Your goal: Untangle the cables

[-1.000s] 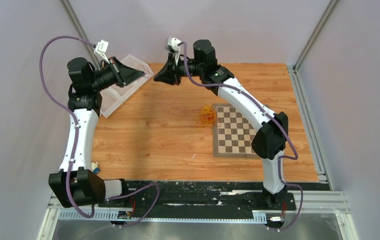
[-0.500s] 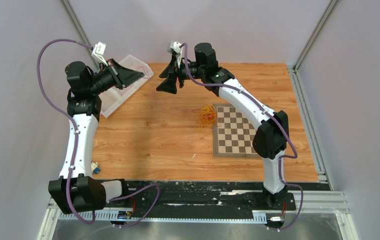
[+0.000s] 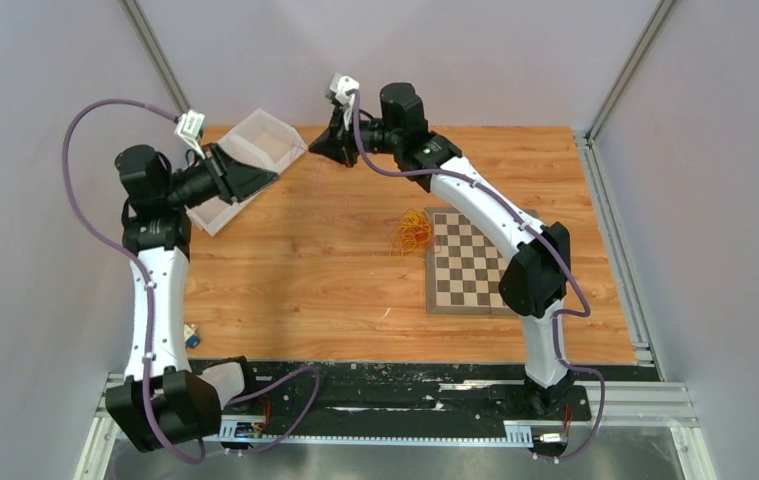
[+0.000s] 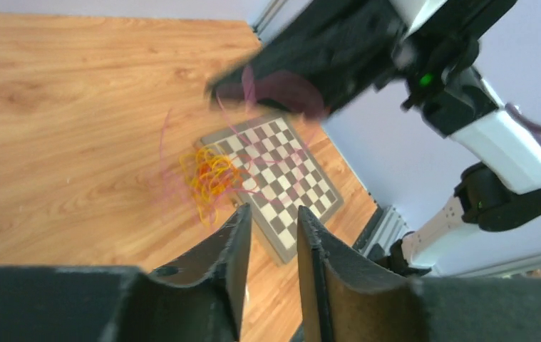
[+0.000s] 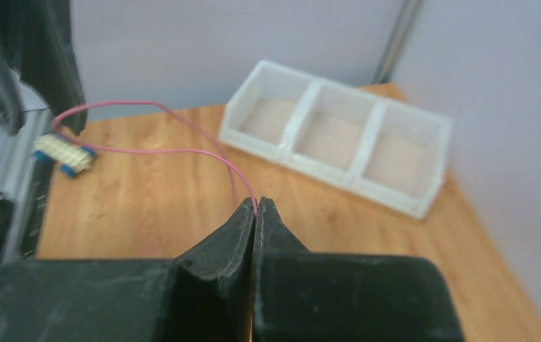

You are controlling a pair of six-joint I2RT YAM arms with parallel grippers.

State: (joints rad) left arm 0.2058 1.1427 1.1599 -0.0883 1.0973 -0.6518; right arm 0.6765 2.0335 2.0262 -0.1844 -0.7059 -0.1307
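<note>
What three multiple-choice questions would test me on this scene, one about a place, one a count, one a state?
1. Where is the cable bunch? A against the chessboard's edge; B at the table's near edge; C far right corner.
2. Compartments in the white tray? A two; B five; C three.
3. The right fingers are: A wide open; B shut on a red strand; C holding a chess piece.
Answers: A, it touches the board; C, two dividers show; B, the strand leaves closed tips.
</note>
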